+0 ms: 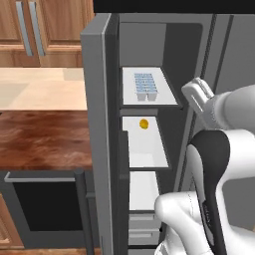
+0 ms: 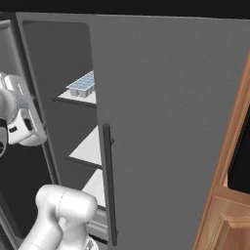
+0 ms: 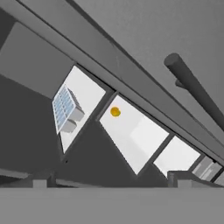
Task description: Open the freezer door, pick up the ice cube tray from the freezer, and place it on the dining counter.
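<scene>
The freezer door [image 1: 97,124] stands swung open, edge-on at the left of the freezer [image 1: 149,149]. On the top white shelf lies the ice cube tray [image 1: 145,84] [image 2: 82,86] [image 3: 64,109], pale blue with a grid of small cells. My gripper [image 3: 109,183] is open, its two dark fingertips [image 3: 39,181] wide apart with nothing between them. It looks into the freezer from outside, well short of the tray. The white hand [image 1: 197,93] hangs to the right of the top shelf. The dining counter [image 1: 45,139], dark reddish-brown, lies left of the open door.
A small orange ball [image 1: 144,123] [image 3: 115,112] sits on the second shelf. The plain grey fridge door [image 2: 171,122] with its bar handle [image 2: 108,185] [image 3: 192,87] stays closed to the right. A pale beige wall rises behind the dining counter. Drawers [image 1: 143,226] fill the freezer's bottom.
</scene>
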Motion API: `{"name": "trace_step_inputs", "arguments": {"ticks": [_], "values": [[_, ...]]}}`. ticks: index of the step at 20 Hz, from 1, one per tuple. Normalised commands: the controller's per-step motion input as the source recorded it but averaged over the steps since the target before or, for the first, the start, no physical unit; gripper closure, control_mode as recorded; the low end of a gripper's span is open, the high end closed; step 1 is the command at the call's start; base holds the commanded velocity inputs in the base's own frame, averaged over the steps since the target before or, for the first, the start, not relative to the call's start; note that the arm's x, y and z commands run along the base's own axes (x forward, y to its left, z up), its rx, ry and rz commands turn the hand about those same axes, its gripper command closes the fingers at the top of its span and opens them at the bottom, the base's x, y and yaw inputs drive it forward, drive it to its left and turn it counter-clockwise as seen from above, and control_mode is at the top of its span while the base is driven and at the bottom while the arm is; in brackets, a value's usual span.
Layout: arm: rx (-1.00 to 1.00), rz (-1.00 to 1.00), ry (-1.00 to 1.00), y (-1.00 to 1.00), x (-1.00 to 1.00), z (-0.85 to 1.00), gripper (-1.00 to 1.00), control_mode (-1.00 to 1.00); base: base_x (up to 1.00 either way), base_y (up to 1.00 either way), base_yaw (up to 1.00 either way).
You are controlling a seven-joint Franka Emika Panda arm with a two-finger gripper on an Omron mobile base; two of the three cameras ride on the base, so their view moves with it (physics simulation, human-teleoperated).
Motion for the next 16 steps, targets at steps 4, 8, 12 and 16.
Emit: {"name": "trace_step_inputs", "arguments": {"ticks": [4,8,12,16], "values": [[0.22,-0.23,-0.06,0.0,0.08,0.0,-1.0,-1.0,0.0,0.0,0.0],[0.19,-0.21,-0.07,0.0,0.11,0.0,-1.0,-1.0,0.0,0.0,0.0],[0.14,-0.11,-0.03,0.0,0.2,0.0,-1.0,-1.0,0.0,0.0,0.0],[0.12,-0.03,0.0,-0.02,0.27,0.0,-1.0,-1.0,0.0,0.0,0.0]]}}
